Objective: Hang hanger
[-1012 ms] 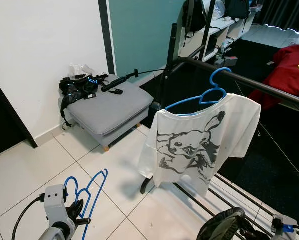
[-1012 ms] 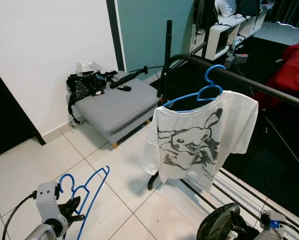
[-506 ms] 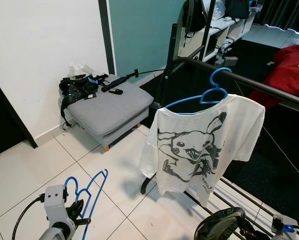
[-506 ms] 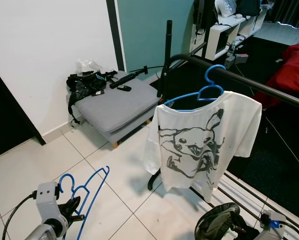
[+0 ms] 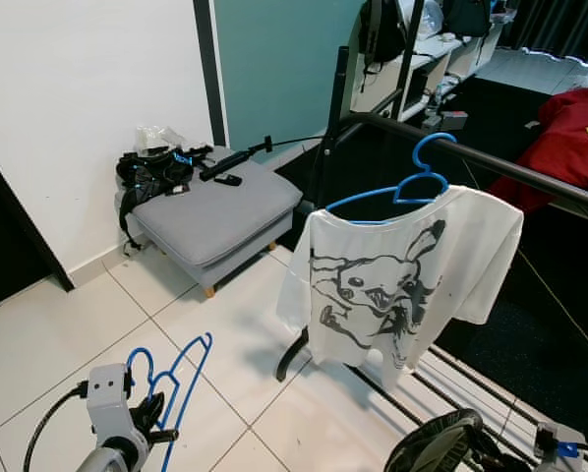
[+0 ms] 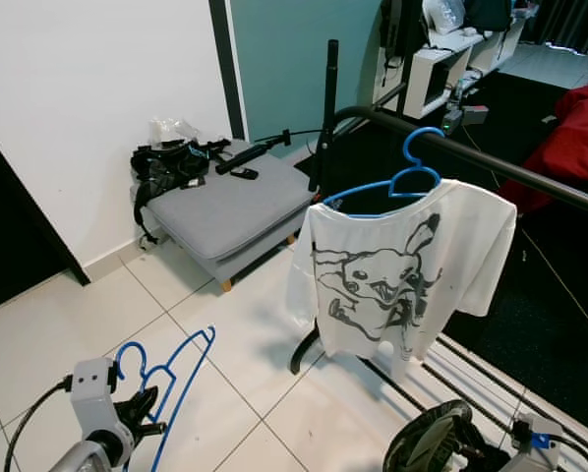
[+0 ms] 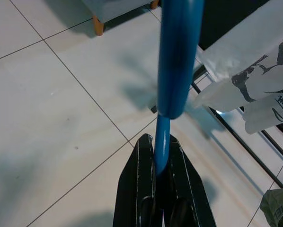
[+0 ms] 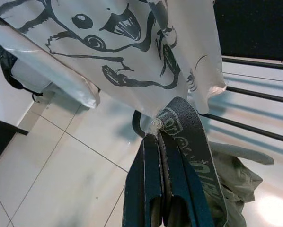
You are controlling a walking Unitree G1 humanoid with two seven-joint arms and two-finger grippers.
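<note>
My left tool [image 7: 163, 187] was clamped on a spare blue hanger [image 6: 171, 379] low over the floor. My right tool [image 8: 160, 175] pinched a dark garment [image 8: 193, 151]. The shirt's hanger [image 5: 407, 187] hung on the rail [image 5: 510, 162]; I judged lifting either load might snag the shirt [image 5: 392, 285].

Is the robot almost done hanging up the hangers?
Partly. One blue hanger with a white T-shirt already hangs on the black rail. The left gripper is shut on an empty blue hanger down near the floor. That one isn't on the rail yet. The right gripper pinches a dark strap.
</note>
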